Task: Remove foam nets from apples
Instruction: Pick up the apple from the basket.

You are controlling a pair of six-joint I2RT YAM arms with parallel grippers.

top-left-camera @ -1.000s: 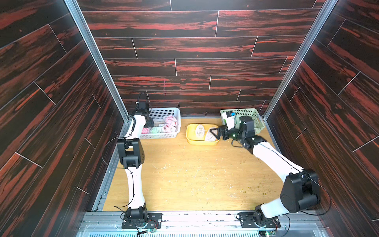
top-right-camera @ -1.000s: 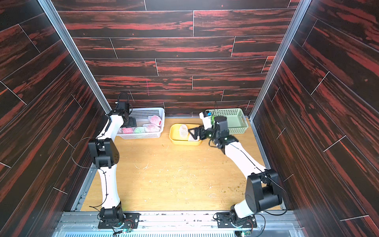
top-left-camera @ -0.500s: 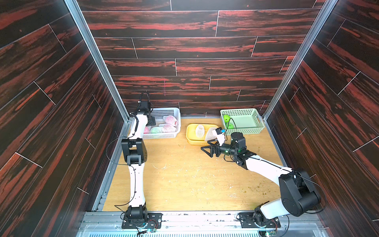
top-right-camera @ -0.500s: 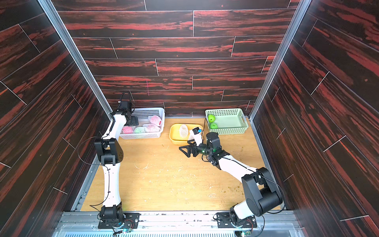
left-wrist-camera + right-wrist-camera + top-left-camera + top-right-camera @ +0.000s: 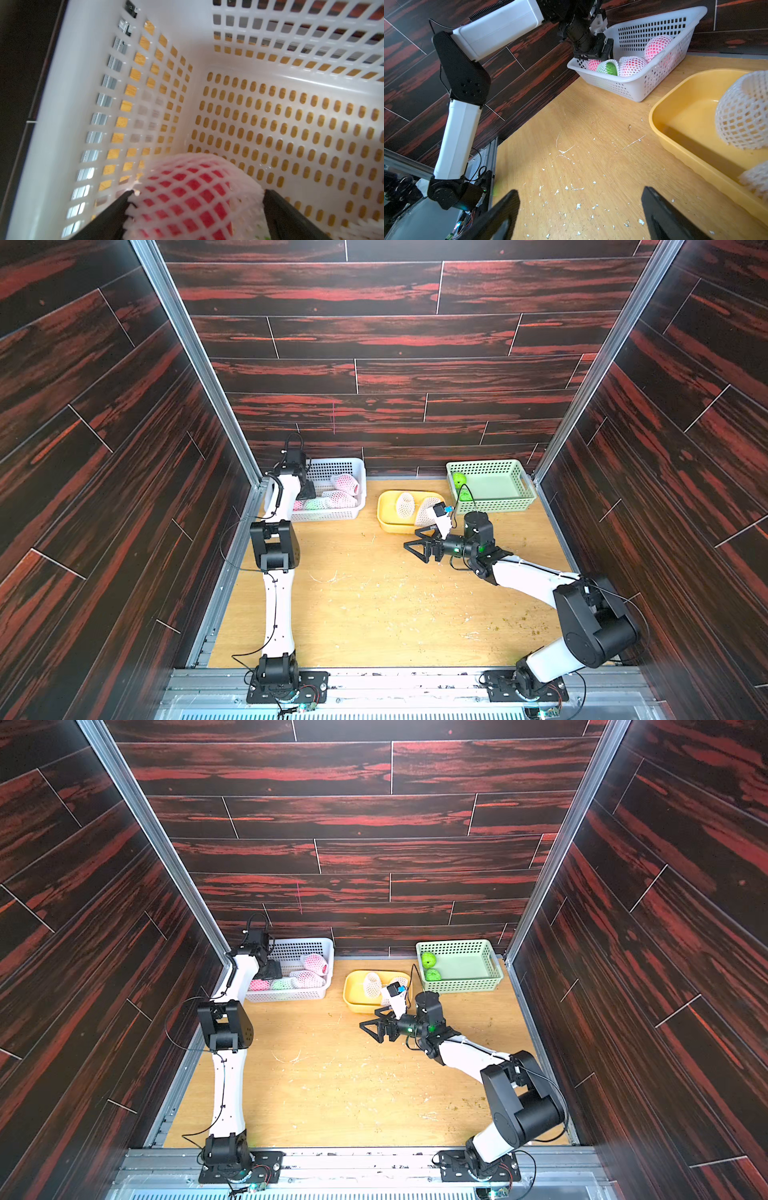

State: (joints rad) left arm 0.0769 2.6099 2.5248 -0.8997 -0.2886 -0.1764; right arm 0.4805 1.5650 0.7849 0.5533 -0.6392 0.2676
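Several apples in white foam nets lie in the white basket [image 5: 357, 466]: three red ones [image 5: 347, 483] [image 5: 343, 499], a green one [image 5: 316, 504] [image 5: 607, 67]. My left gripper [image 5: 307, 491] [image 5: 198, 193] reaches down into the basket's left end, open, its fingers [image 5: 116, 209] straddling a netted red apple [image 5: 193, 187] that touches both. Two bare green apples [image 5: 459, 479] [image 5: 465, 494] sit in the green basket [image 5: 490, 506]. Two empty foam nets [image 5: 404, 505] [image 5: 428, 510] lie in the yellow tray [image 5: 388, 526]. My right gripper [image 5: 413, 541] [image 5: 579, 192] hangs open and empty over the table, in front of the tray.
In both top views the three containers stand along the back wall, and dark wood panels close in both sides. White foam crumbs [image 5: 566, 151] are scattered over the wooden tabletop [image 5: 374, 605]. The left arm's elbow [image 5: 274, 545] hangs above the table's left edge.
My right arm has drawn back from the green basket and tray toward the table's middle, its gripper open and empty. The left gripper has stayed in the white basket.
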